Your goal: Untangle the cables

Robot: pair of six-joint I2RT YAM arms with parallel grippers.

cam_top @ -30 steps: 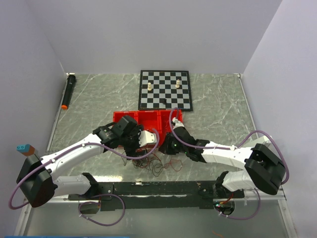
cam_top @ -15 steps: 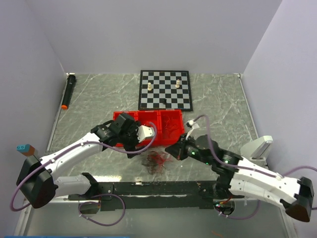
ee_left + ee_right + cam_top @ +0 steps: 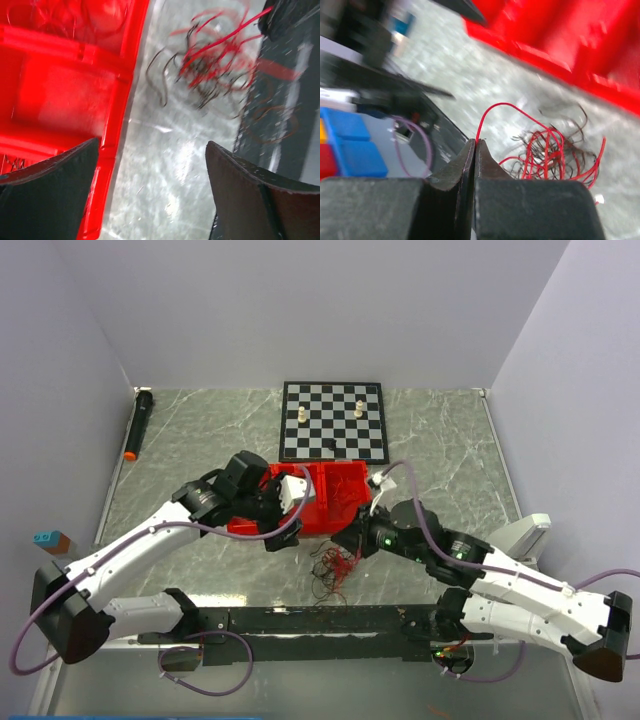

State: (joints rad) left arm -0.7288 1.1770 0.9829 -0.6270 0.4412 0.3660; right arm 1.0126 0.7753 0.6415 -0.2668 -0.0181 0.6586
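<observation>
The right gripper (image 3: 475,142) has its fingers pinched on what looks like one red wire (image 3: 505,104) of the cables (image 3: 545,150) bunched just past their tips, while the left gripper (image 3: 152,145) has its fingers wide apart and empty, short of the bundle, so pulling could drag or tighten the unanchored tangle.
</observation>
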